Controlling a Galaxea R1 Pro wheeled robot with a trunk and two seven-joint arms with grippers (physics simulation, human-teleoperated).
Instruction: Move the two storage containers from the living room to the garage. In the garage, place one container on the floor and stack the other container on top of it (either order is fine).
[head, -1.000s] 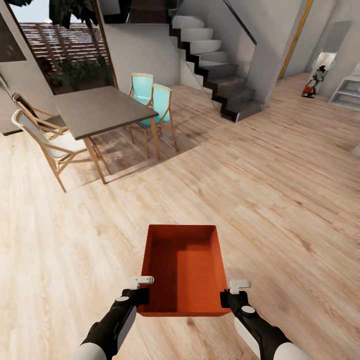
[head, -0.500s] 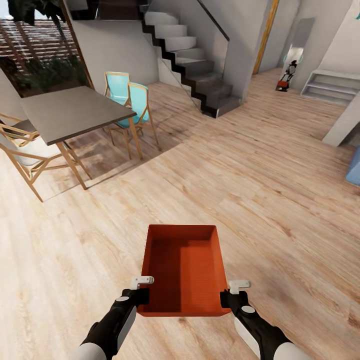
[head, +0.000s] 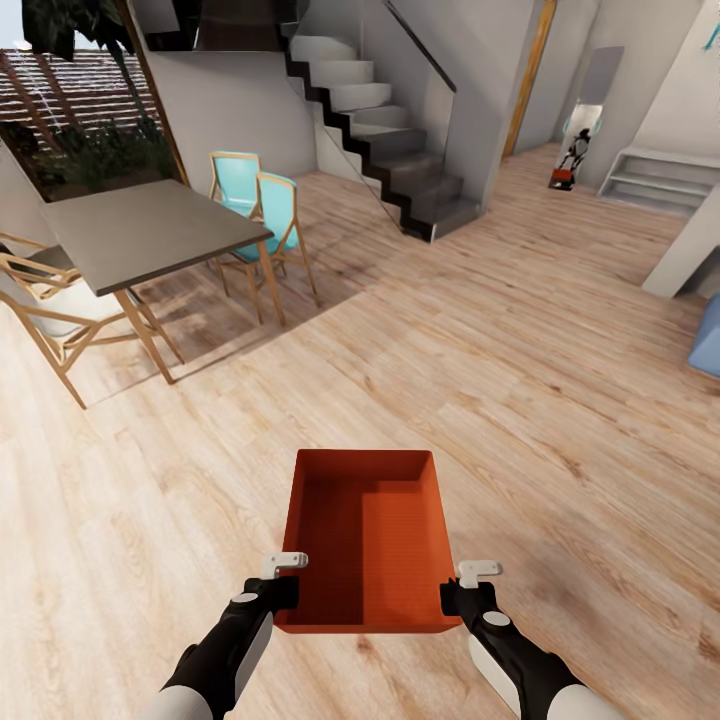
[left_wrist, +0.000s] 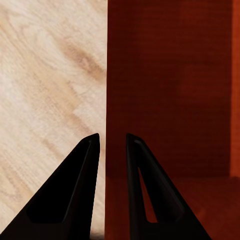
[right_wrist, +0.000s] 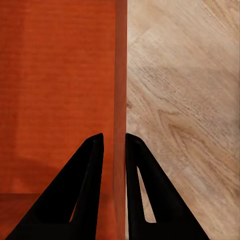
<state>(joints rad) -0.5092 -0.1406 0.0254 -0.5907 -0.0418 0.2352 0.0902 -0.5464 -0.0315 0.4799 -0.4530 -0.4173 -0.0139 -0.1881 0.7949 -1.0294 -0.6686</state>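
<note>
Carried one orange-red storage container (head: 366, 540) low in front of the trunk, above light wood-plank floor (head: 520, 400), open side up and level, nothing inside. Gripped by both arms at the near corners: left gripper (head: 283, 578) pinched on the left wall, one finger inside (left_wrist: 150, 195) and one outside, wall thin between them; right gripper (head: 463, 585) pinched likewise on the right wall, fingers (right_wrist: 82, 195) straddling the rim. Ribbed bottom seen in both wrist views. Ahead to the left, stood a grey dining table (head: 150, 228) with turquoise chairs (head: 270, 210) and pale wooden chairs (head: 45, 300); beyond, dark staircase (head: 390, 150); farther right, white shelving (head: 655, 178) and an open doorway (head: 580, 135).
</note>
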